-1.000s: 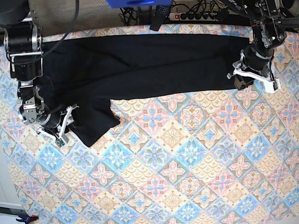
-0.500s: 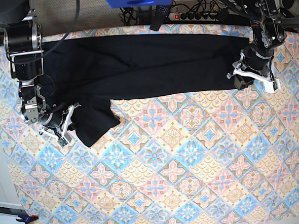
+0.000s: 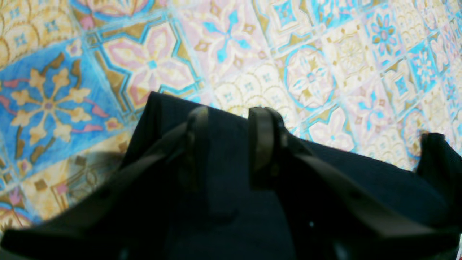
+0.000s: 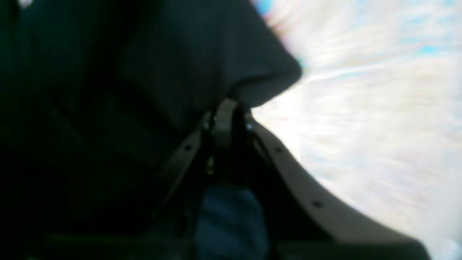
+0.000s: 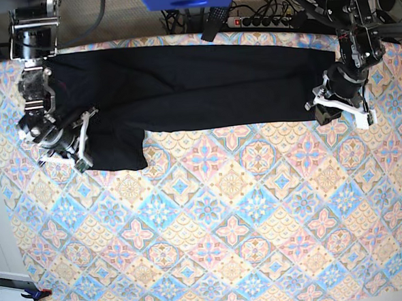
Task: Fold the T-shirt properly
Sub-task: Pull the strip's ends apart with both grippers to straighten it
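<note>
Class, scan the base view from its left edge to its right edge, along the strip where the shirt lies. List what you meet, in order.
Right gripper shut on the sleeve end → black T-shirt stretched across the patterned cloth → left gripper at the shirt's far end.

Base looks straight down; wrist views hug the T-shirt (image 5: 204, 85).

patterned tablecloth (image 5: 213, 245); power strip (image 5: 261, 20) and cables beside it.
</note>
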Controlling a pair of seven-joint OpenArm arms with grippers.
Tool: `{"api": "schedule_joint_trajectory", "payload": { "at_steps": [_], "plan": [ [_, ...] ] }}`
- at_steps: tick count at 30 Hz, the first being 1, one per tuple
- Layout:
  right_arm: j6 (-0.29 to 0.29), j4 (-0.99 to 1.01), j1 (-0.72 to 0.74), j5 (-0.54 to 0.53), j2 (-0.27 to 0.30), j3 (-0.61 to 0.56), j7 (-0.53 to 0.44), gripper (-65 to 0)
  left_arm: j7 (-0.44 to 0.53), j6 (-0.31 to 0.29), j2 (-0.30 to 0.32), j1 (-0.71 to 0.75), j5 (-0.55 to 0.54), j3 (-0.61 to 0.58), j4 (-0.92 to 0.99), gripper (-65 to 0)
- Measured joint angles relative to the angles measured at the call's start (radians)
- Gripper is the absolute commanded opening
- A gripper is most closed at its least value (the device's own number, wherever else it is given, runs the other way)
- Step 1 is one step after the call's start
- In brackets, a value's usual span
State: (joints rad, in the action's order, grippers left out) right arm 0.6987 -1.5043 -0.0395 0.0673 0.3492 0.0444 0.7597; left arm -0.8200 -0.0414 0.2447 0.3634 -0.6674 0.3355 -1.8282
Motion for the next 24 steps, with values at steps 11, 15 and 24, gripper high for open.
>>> {"api": "schedule_joint_trajectory", "payload": {
  "at_steps": [11, 15, 24],
  "plan": [
    [0.000, -0.399, -0.291, 0.000, 0.000, 0.016, 0.117, -63.2, 0.000, 0.000, 0.000, 0.003, 0.002, 0.000, 0.000, -46.0],
    [0.004, -0.426, -0.409, -0.006, -0.006, 0.063, 0.105, -63.2, 0.001, 0.000, 0.002, 0.001, 0.001, 0.000, 0.021, -46.0],
    [0.002, -0.435, -0.530, 0.003, -0.002, 0.143, 0.079, -62.0, 0.001, 0.000, 0.002, 0.003, 0.002, 0.002, 0.048, -46.0]
  ]
}}
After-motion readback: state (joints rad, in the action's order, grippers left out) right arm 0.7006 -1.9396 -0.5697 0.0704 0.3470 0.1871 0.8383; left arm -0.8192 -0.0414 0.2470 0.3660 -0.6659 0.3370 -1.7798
